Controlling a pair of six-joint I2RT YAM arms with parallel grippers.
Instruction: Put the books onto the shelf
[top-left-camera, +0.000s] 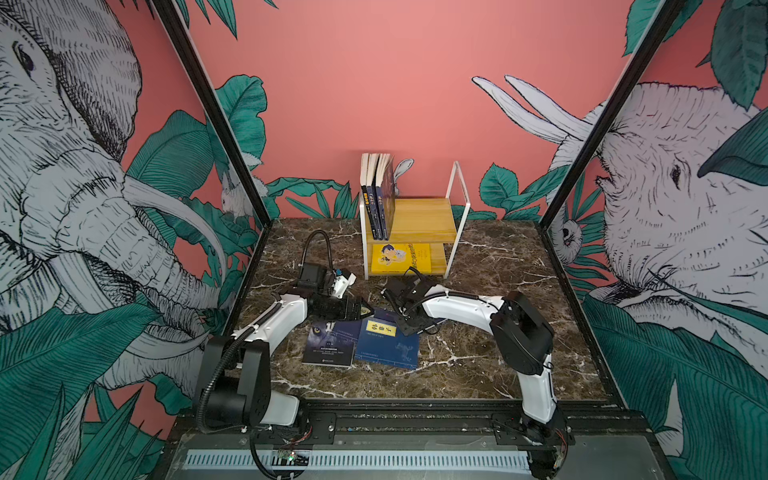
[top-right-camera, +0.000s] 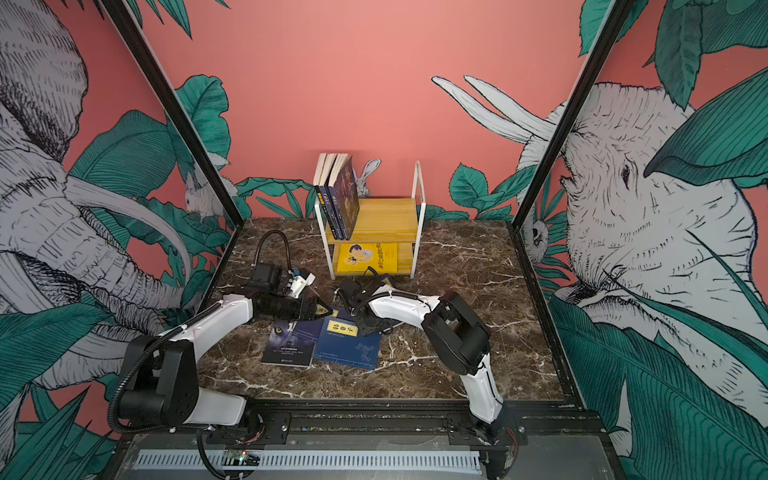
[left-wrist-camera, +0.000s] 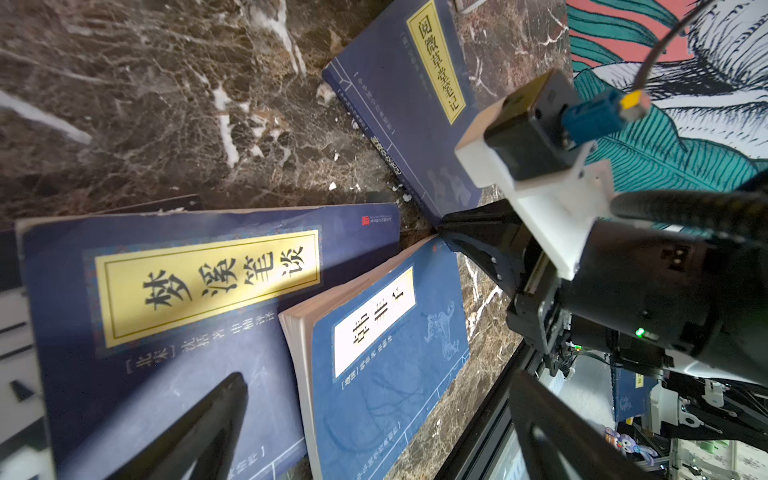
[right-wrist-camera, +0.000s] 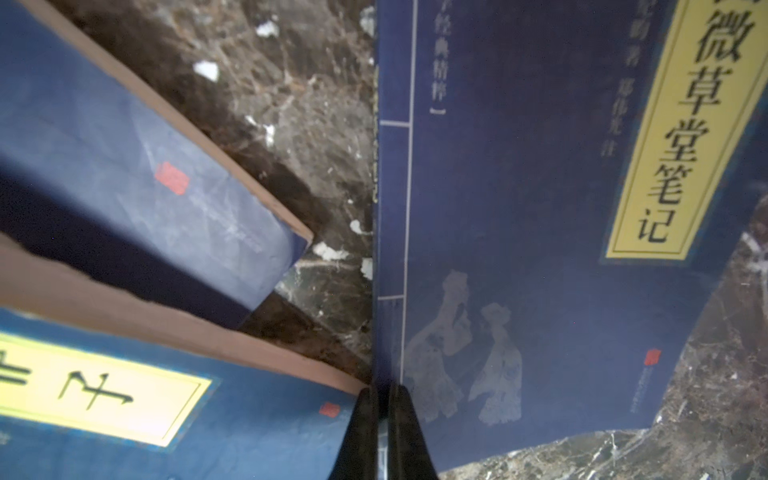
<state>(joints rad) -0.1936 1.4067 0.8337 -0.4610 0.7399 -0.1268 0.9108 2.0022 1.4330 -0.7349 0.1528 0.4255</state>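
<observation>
Spine of navy book (right-wrist-camera: 540, 208) is pinched in my right gripper (right-wrist-camera: 380, 415); the book lies on the table (top-left-camera: 498, 291), long axis running straight out from the grip, shelf (top-left-camera: 424, 220) beyond. Left gripper (top-left-camera: 363, 311) gapes, empty.

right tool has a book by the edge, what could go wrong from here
The right tool pinches the held book only at a spine corner, so it may slip or swing when lifted.
That corner lies right by the neighbour book; lifting could drag it.
The standing books on the shelf have no prop on one side; a clumsy insert could topple them.
</observation>
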